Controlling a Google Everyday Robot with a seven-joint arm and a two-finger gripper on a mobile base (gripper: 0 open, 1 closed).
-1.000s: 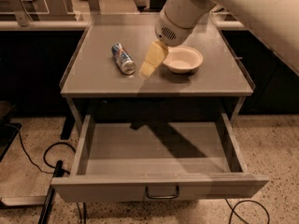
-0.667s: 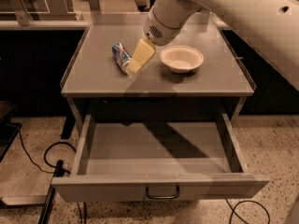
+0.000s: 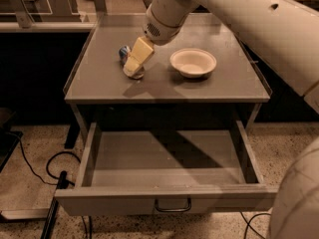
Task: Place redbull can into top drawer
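Gripper (image 3: 133, 69): above the table top (image 3: 99, 81), over its left-centre area, tilted with the tip pointing down and to the left. My arm (image 3: 172, 9) comes in from the upper right.

Gripper state: cannot tell. It shows as one pale yellow shape, and I can't read whether it is spread or pinching anything.

Redbull can (image 3: 123, 53): lying on its side on the table top, directly under and behind the gripper. The blue end pokes out just above and left of the tip. A shiny end shows right at the tip. Contact between the two: cannot tell.

White bowl (image 3: 193, 62): to the right of the gripper, upright on the same surface, apart from the can.

Top drawer (image 3: 124, 203): pulled open, below and in front of the gripper. Its bar handle (image 3: 172, 206) sits centred on the front panel.

Cables (image 3: 35, 171): on the floor, below and left.
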